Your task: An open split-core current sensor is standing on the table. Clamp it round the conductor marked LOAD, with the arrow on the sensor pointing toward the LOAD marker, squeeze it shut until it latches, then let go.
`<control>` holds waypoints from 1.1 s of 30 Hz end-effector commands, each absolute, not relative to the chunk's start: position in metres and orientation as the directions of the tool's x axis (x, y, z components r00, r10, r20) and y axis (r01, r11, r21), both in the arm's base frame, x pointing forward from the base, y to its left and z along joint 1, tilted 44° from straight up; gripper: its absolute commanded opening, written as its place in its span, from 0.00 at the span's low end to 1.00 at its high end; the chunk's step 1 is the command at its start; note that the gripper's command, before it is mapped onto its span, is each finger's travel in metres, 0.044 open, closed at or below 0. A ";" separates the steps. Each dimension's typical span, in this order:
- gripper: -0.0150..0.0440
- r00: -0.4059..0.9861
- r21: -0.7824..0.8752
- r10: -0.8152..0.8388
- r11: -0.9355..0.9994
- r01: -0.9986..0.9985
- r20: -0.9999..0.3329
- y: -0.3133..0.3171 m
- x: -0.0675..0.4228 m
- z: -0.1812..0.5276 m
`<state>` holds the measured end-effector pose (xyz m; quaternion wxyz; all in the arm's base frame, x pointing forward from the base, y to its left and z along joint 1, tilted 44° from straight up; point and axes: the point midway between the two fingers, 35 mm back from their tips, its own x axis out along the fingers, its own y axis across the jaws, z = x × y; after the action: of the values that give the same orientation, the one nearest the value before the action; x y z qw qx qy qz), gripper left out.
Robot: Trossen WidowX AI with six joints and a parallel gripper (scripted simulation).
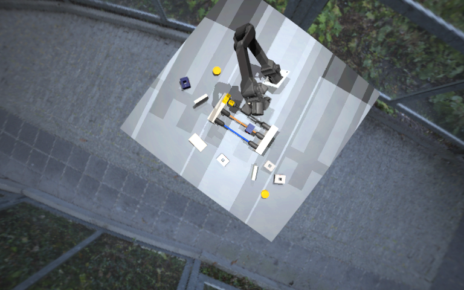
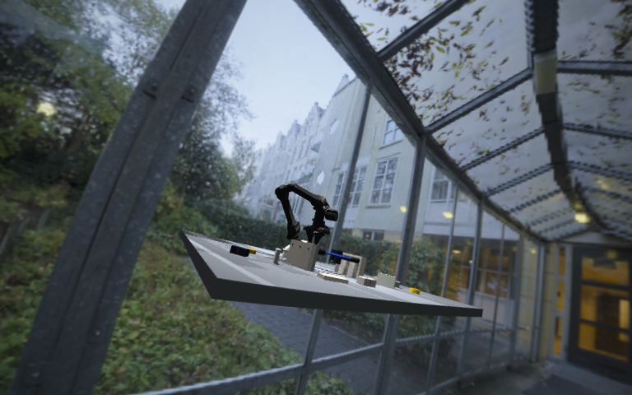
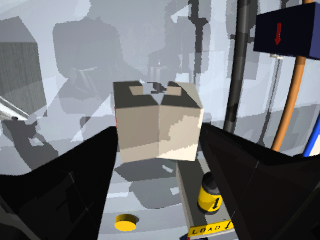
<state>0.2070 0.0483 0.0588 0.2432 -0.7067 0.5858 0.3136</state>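
Observation:
My gripper [image 3: 158,131] is shut on the beige split-core sensor [image 3: 140,134], one finger on each side. The sensor's halves meet at an angle, with a notch on top. A sliver of red shows on its left side; the arrow itself is not readable. In the wrist view it hangs left of the black conductor [image 3: 237,85] [image 1: 254,119], apart from it in the picture. That conductor carries a yellow ring [image 3: 210,196] [image 1: 231,102] marked 1, beside the yellow LOAD marker [image 3: 212,228] [image 1: 226,98] on one end block. In the top view the arm hides the sensor.
A dark blue sensor [image 1: 250,128] [image 3: 290,31] sits on the orange conductor [image 1: 237,120] [image 3: 288,112]. Beyond runs the blue conductor [image 1: 235,132] [image 2: 342,255]. White end blocks [image 1: 268,141] [image 2: 300,255] hold the conductors. Yellow discs [image 1: 216,70] [image 3: 125,222], white blocks and a dark blue block [image 2: 239,251] lie around.

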 end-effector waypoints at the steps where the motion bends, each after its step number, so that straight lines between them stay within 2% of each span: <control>1: 0.25 0.119 0.019 -0.672 -0.195 -0.981 -0.731 0.064 0.207 0.073; 15: 0.25 0.118 0.022 -0.680 -0.193 -0.981 -0.724 0.094 0.203 0.107; 27: 0.25 0.121 0.023 -0.679 -0.200 -0.980 -0.724 0.098 0.259 0.101; 33: 0.25 0.121 0.023 -0.679 -0.200 -0.980 -0.724 0.096 0.264 0.098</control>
<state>0.2592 0.0953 0.0989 0.2393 -0.7059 0.5891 0.3119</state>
